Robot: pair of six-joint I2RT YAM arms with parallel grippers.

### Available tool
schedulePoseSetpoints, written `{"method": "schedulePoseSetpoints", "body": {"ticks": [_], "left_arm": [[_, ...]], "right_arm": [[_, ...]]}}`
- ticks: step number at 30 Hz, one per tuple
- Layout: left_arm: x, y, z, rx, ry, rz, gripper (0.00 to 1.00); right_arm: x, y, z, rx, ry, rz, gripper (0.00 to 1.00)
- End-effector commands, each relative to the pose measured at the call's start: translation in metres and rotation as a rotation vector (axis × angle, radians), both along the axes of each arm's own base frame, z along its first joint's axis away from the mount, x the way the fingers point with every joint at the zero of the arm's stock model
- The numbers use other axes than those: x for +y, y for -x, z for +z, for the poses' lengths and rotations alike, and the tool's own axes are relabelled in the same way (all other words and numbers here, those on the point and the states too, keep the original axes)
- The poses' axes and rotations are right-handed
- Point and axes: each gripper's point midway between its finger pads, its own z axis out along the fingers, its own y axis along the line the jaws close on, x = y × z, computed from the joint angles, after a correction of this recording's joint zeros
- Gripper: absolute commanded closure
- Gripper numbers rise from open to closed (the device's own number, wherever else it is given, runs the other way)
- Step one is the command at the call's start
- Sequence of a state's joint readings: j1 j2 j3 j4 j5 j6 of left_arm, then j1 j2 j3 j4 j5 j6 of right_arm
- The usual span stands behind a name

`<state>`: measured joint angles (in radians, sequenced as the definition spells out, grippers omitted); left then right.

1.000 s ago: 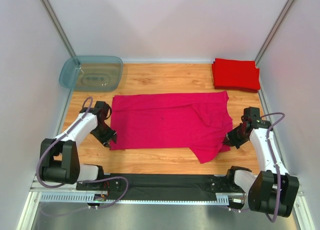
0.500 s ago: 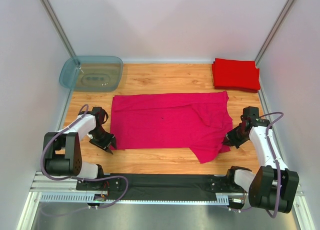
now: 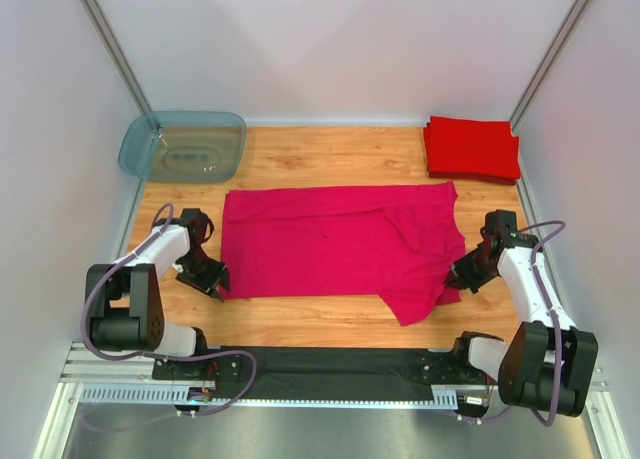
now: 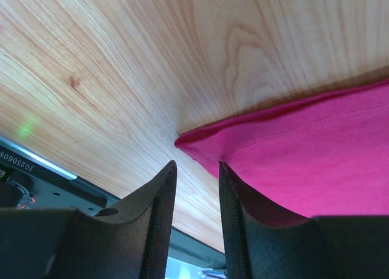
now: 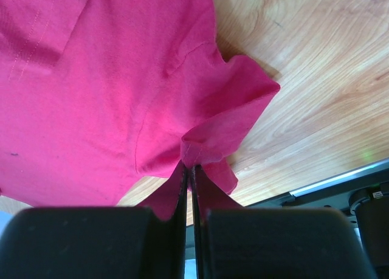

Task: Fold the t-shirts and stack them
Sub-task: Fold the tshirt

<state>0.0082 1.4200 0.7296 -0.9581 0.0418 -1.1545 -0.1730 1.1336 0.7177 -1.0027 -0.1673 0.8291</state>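
Sitting at the 8 o'clock corner of the magenta t-shirt (image 3: 340,244), the left gripper (image 4: 196,169) has its jaws slightly spread and nothing clamped. I judge it is lined up to take that corner. The shirt lies flat mid-table (image 3: 300,324). At its 4 o'clock edge the right gripper (image 5: 189,169) has its jaws pressed together, pinching a bunched hem, likely for a paired lift. The folded red t-shirts (image 3: 472,147) sit at 1 o'clock, the probable stack base.

Three cameras, one worktop (image 3: 300,159).
Top view looks down from behind the arm bases, well back; wrist views hug the left pincer (image 4: 196,169) and right pincer (image 5: 189,168), close on near corners of the pink t-shirt (image 3: 330,244), shared with overhead.
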Motion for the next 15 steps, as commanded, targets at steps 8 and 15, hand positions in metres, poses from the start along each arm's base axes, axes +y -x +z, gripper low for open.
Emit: {"method": "schedulePoseSetpoints", "body": {"ticks": [8, 15], "left_arm": [[0.002, -0.007, -0.003, 0.006, -0.011, 0.028, 0.60], [0.003, -0.006, -0.010, 0.028, -0.005, -0.007, 0.91]], "right_arm": [[-0.002, -0.019, 0.010, -0.059, 0.003, 0.007, 1.00], [-0.018, -0.009, 0.016, -0.022, 0.100, 0.015, 1.00]]}}
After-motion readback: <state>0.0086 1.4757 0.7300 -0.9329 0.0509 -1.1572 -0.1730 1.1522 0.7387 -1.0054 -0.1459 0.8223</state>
